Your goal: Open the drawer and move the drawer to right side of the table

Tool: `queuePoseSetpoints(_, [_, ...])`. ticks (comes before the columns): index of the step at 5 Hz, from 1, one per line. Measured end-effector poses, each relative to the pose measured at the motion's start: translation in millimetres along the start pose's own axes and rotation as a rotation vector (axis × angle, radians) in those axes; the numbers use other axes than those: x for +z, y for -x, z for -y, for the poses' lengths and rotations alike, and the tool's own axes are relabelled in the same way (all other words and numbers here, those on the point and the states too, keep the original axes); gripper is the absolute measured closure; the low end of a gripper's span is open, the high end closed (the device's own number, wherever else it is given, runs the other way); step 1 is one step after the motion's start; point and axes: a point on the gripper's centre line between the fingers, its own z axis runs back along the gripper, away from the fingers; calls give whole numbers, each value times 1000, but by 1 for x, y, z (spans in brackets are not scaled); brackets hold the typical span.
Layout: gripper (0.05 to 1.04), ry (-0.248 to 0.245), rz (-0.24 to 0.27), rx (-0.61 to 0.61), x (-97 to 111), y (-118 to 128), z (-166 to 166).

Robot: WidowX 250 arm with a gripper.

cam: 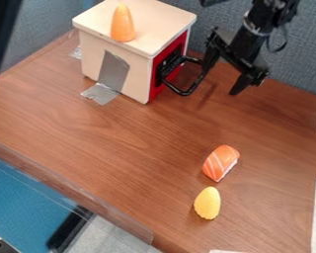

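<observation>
The gripper (pixel 224 73) hangs at the upper right, just right of the wooden box (pixel 114 64). Its two fingers stand apart, so it is open. On the box's right side is the red drawer front (pixel 155 91), which looks flush with the box. A black looped handle (pixel 183 92) sticks out from that front toward the gripper. The left finger is close beside the handle's outer end; whether they touch I cannot tell. The gripper's other finger points down over the brown table (pixel 121 143), farther right.
An orange cone-shaped piece (pixel 122 24) stands on the box top. Grey tape (pixel 101 93) runs from the box's side onto the table. A salmon sushi toy (pixel 220 162) and a yellow toy piece (pixel 207 203) lie at the lower right. A grey-blue partition (pixel 293 64) rises behind.
</observation>
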Motion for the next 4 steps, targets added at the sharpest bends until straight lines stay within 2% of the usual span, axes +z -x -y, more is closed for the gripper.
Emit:
queuePoseSetpoints(2, [83, -46, -69, 20, -39, 5, -11])
queuePoseSetpoints(3, [135, -79, -88, 21, -48, 5, -18])
queuePoseSetpoints(4, [418, -81, -89, 34, -49, 5, -22])
